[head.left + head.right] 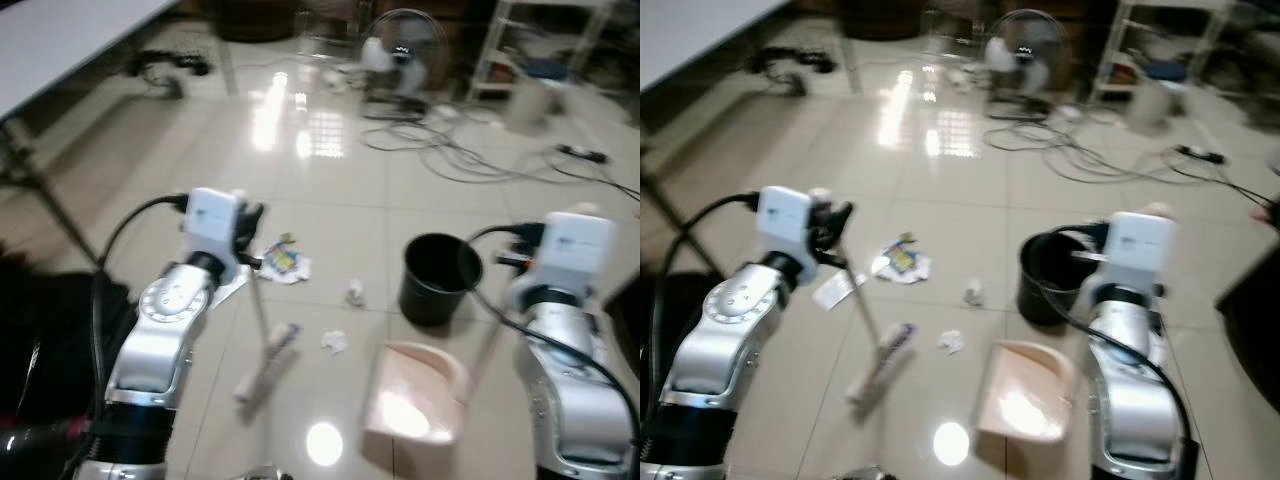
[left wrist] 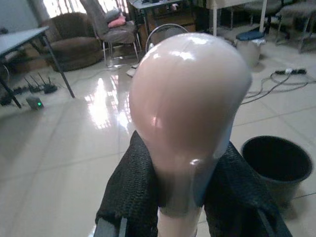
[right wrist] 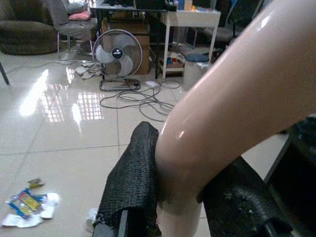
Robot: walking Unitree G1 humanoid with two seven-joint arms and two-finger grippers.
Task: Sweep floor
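My left gripper (image 1: 250,238) is shut on the pink top of a broom handle (image 2: 190,98), with a black finger (image 2: 131,192) on either side of it. The broom head (image 1: 266,364) rests on the tiled floor below. My right gripper (image 3: 182,197) is shut on the curved pink handle (image 3: 232,94) of a dustpan (image 1: 415,395), which hangs just above the floor just right of the broom. Litter lies ahead: a colourful wrapper (image 1: 284,258) and two crumpled paper bits (image 1: 354,292) (image 1: 334,341). A black bin (image 1: 438,278) stands just beyond the dustpan.
A floor fan (image 1: 403,50) and loose cables (image 1: 470,150) lie farther back, with a power strip (image 1: 580,153) and white shelving at the back right. A white table (image 1: 60,40) stands at the left, a dark object (image 1: 40,330) near my left side.
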